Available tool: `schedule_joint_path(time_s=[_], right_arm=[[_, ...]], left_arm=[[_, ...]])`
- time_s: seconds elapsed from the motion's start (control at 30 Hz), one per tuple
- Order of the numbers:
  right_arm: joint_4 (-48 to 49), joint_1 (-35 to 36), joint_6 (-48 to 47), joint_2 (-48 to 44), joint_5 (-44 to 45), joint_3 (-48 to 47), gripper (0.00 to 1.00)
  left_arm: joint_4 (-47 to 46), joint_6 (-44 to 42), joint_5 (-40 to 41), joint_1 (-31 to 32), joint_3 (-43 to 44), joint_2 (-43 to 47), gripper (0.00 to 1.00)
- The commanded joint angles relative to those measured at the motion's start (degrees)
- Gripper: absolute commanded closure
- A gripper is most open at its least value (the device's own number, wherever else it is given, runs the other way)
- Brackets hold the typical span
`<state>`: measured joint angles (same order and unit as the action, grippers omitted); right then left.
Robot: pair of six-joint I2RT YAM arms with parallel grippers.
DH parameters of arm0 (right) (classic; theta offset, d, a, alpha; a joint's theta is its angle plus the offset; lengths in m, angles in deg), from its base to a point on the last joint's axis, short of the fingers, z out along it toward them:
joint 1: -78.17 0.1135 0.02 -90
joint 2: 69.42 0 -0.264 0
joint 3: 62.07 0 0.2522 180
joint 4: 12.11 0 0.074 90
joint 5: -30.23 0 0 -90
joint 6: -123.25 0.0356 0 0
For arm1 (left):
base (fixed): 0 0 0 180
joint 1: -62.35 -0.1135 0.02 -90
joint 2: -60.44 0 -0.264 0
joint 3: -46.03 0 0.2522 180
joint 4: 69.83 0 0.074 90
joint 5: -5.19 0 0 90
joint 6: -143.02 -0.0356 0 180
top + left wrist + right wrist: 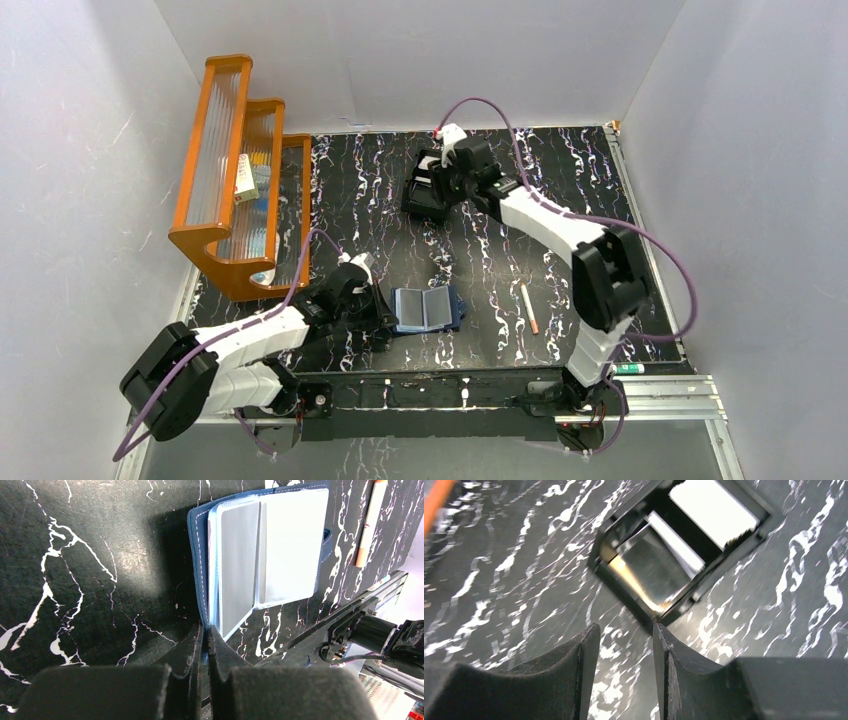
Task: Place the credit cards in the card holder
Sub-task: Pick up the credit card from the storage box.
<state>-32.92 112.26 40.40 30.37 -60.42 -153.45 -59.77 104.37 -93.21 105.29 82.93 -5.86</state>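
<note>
The navy card holder [430, 308] lies open on the black marble table, near the front centre. In the left wrist view its pale sleeves [270, 545] face up. My left gripper [206, 627] is shut on the card holder's near navy edge; in the top view the gripper [385, 318] sits at its left side. The credit cards lie in a black open-top box [624, 587]: a grey one [651, 565], a white one [711, 510] and a tan-gold edge [626, 575]. My right gripper [626, 627] is open and empty, just short of the box.
The black box [425, 200] stands at the back centre under my right gripper [432, 182]. A thin pale stick [529, 308] lies right of the card holder. An orange rack [240, 180] stands at the back left. White walls enclose the table.
</note>
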Motion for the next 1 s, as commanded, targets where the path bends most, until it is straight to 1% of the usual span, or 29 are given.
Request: schedule_joint_path(time_s=[0.0, 0.1, 0.23, 0.47, 0.6, 0.8, 0.97], right_arm=[[-1.71, -0.2, -16.35, 8.0, 4.24, -9.61, 0.49], [-1.1, -0.17, -24.43, 12.84, 4.74, -14.04, 0.48], [0.56, -0.33, -32.6, 17.82, 3.92, -17.1, 0.48], [3.39, -0.34, -44.99, 23.27, 3.8, -18.73, 0.47], [4.02, -0.34, -48.27, 26.0, 7.02, -20.55, 0.48], [5.0, -0.57, -49.7, 29.87, 9.64, -24.61, 0.58], [6.02, -0.76, -49.97, 31.66, 10.45, -26.84, 0.6]], left_arm=[[2.54, -1.47, 0.48, 0.23, 0.66, 2.9, 1.0], [3.28, -1.72, 0.98, 0.22, 0.64, 4.26, 1.0], [3.87, -2.13, 1.45, 0.22, 0.62, 5.51, 1.0], [3.97, -2.45, 1.45, 0.21, 0.59, 6.09, 1.0], [3.88, -2.44, 1.46, 0.22, 0.56, 6.05, 1.0], [3.44, -2.13, 1.2, 0.21, 0.25, 5.59, 1.0], [3.7, -2.13, 1.46, 0.21, 0.32, 5.68, 1.0]])
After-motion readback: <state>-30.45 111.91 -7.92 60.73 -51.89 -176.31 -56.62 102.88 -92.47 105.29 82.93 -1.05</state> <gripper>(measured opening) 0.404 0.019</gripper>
